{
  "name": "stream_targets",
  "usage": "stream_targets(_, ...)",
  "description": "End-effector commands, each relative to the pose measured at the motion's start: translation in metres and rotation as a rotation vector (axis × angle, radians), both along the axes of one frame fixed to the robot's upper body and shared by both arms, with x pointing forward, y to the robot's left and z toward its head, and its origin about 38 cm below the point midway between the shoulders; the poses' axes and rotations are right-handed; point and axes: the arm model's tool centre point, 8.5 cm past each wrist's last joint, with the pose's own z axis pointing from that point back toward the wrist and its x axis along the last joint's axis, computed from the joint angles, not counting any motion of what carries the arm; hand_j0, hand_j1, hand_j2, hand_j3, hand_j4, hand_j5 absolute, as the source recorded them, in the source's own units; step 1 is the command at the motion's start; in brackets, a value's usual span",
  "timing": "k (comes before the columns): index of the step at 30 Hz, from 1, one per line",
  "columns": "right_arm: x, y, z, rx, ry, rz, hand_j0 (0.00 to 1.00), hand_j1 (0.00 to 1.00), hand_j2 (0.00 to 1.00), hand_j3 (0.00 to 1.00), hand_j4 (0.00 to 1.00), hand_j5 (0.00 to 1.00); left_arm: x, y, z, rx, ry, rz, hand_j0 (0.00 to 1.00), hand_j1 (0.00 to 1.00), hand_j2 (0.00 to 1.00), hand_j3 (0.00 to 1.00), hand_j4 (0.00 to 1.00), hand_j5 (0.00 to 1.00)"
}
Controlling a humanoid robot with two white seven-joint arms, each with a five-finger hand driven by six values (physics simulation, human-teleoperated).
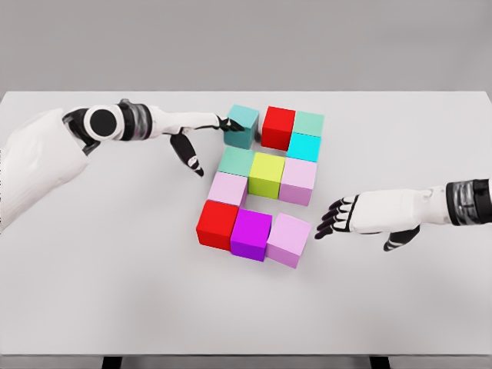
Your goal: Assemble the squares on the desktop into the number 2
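Observation:
Coloured cubes lie grouped at the middle of the white table (92, 292). The top row holds a teal cube (243, 123), a red cube (277, 127) and a green cube (309, 123), with a cyan cube (304, 146) just below the green one. In the middle row are a green cube (234, 160), a yellow cube (266, 174) and a pink cube (298, 181), and a pink cube (227, 187) sits under the left end. A red cube (217, 224), a purple cube (251, 234) and a pink cube (289, 239) make the bottom row. My left hand (215, 127) touches the teal cube's left side with fingers extended. My right hand (332, 217) hovers open just right of the bottom pink cube.
The table's front edge runs along the bottom of the view and a grey wall stands behind the far edge. Bare tabletop lies left, right and in front of the cubes.

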Motion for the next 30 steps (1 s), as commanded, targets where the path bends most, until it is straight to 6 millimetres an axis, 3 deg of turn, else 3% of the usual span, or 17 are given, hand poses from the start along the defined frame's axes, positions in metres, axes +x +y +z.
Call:
stream_targets(1,0.002,-0.003,-0.001,0.001,0.006,-0.014,1.00,1.00,1.00,1.00,1.00,1.00,0.005,-0.002,-0.006,0.018,0.005,0.017,1.00,1.00,1.00,1.00,1.00,1.00)
stream_targets(22,0.004,0.006,-0.001,0.016,0.000,0.001,1.00,1.00,1.00,1.00,1.00,1.00,0.005,-0.021,-0.004,0.043,-0.024,-0.021,1.00,1.00,1.00,1.00,1.00,1.00)
stream_targets(30,0.004,0.007,0.001,0.020,-0.004,0.005,1.00,1.00,1.00,1.00,1.00,1.00,0.008,-0.009,-0.001,0.055,-0.036,-0.009,1.00,1.00,1.00,1.00,1.00,1.00)
